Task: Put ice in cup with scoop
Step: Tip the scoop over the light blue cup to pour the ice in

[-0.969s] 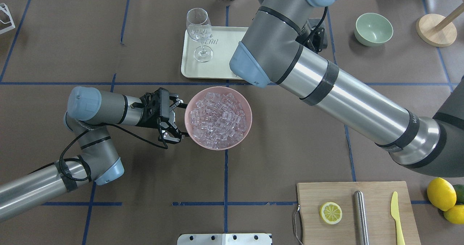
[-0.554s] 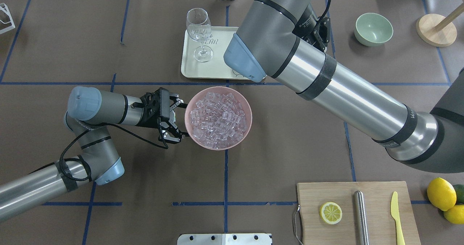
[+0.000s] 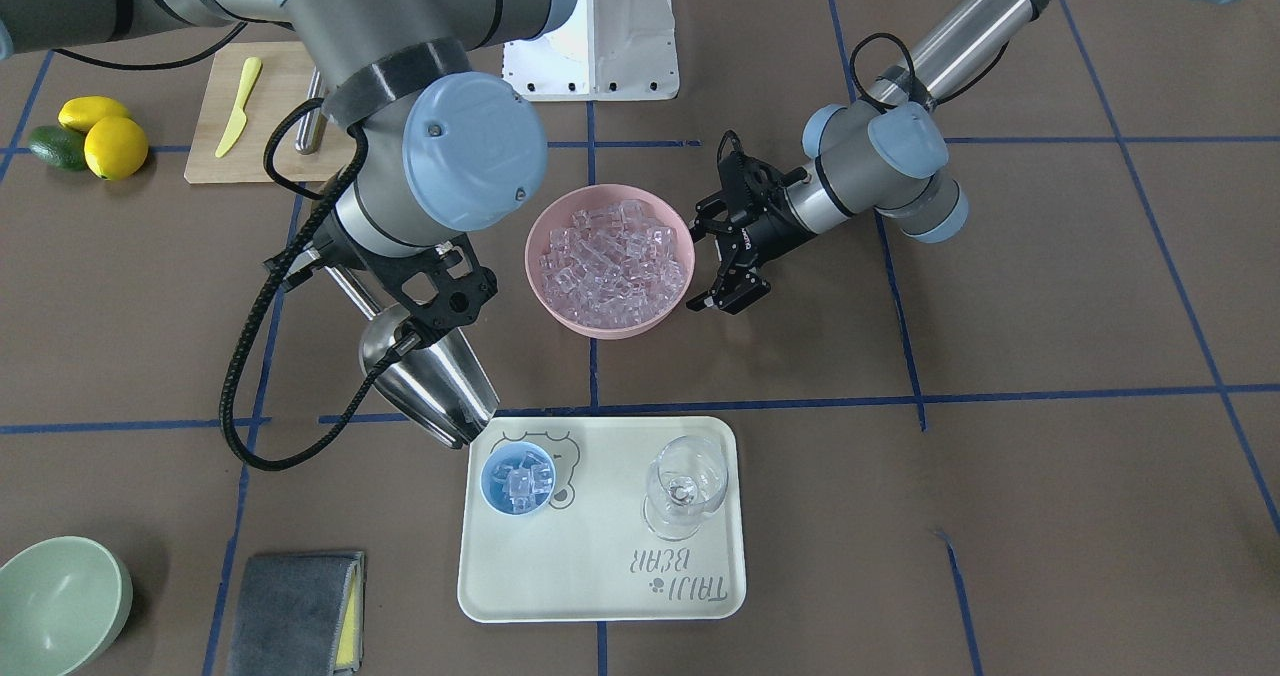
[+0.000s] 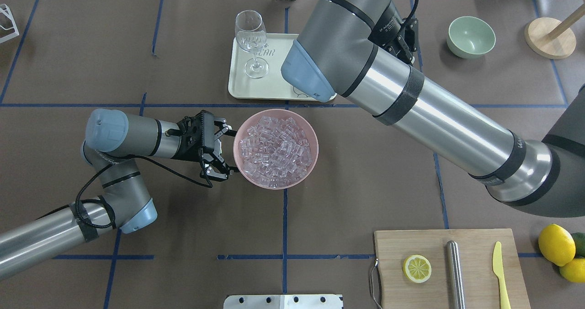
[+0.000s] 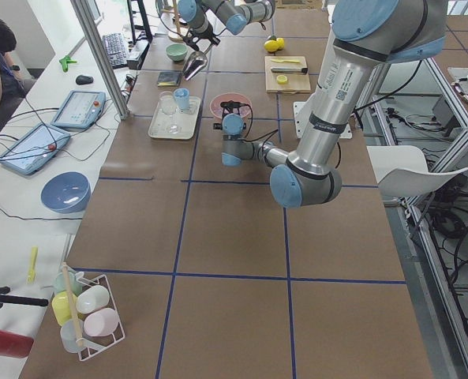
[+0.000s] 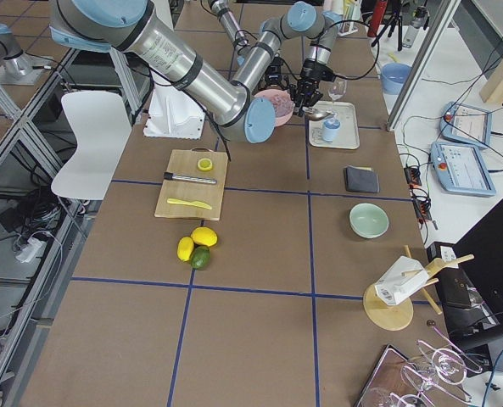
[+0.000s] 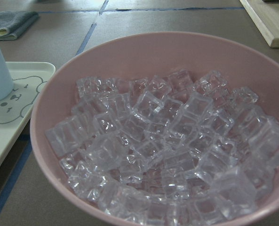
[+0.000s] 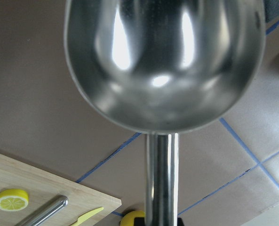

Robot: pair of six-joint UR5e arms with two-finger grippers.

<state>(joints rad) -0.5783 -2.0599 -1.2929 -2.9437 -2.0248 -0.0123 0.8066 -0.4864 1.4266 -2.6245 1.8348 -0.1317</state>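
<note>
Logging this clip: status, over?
Left claw open by bowl. Right claw shut on scoop, empty, by cup. Cup holds ice. Glass stands clear of cup.

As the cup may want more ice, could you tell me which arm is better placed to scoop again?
Probably the right: it holds the scoop, empty and tilted by the cup. The left hand is open beside the bowl, holding nothing.
</note>
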